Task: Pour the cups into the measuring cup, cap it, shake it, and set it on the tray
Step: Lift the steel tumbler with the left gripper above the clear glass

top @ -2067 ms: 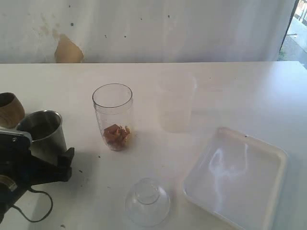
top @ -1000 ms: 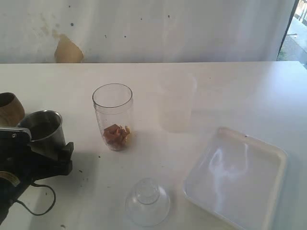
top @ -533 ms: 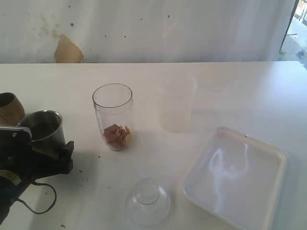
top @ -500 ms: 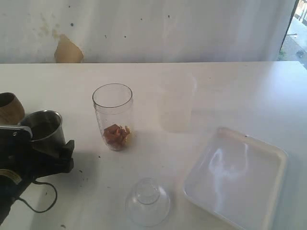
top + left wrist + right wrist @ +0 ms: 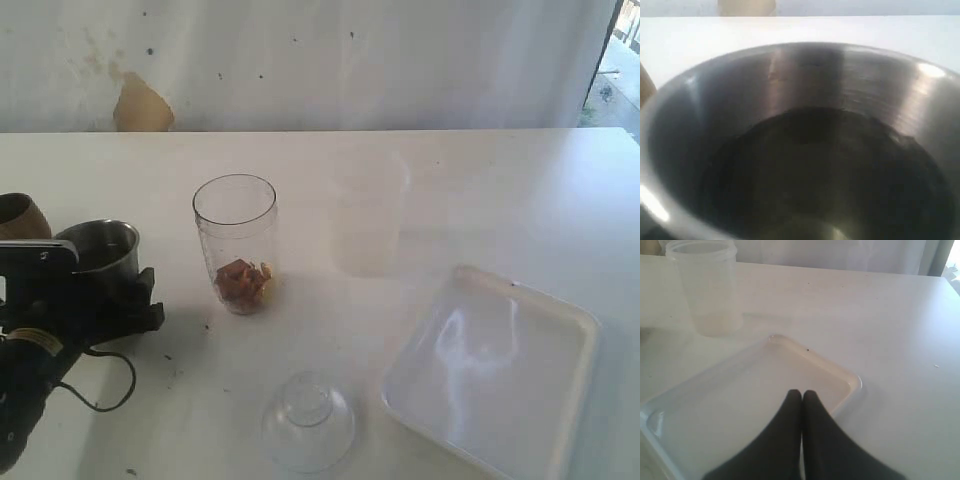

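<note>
The steel tumbler (image 5: 100, 250) sits at the left between the fingers of my left gripper (image 5: 112, 288), which is closing on it. Its dark inside (image 5: 800, 125) fills the left wrist view and hides the jaws. The brown wooden cup (image 5: 18, 215) stands just behind it at the table's left edge. The clear measuring cup (image 5: 236, 245) stands upright with brown pieces in its bottom. Further right is the frosted plastic cup (image 5: 368, 215) (image 5: 705, 287). My right gripper (image 5: 802, 392) is shut and empty over the white tray (image 5: 852, 380) (image 5: 580, 330); it is outside the exterior view.
A clear dome lid (image 5: 307, 420) lies near the table's front edge, between the measuring cup and the tray. A black cable (image 5: 100, 395) loops under the left arm. The white wall (image 5: 330, 60) runs along the table's far edge.
My left gripper has closed in on the steel tumbler, and both have shifted up and a little to the right. The right gripper has not moved.
</note>
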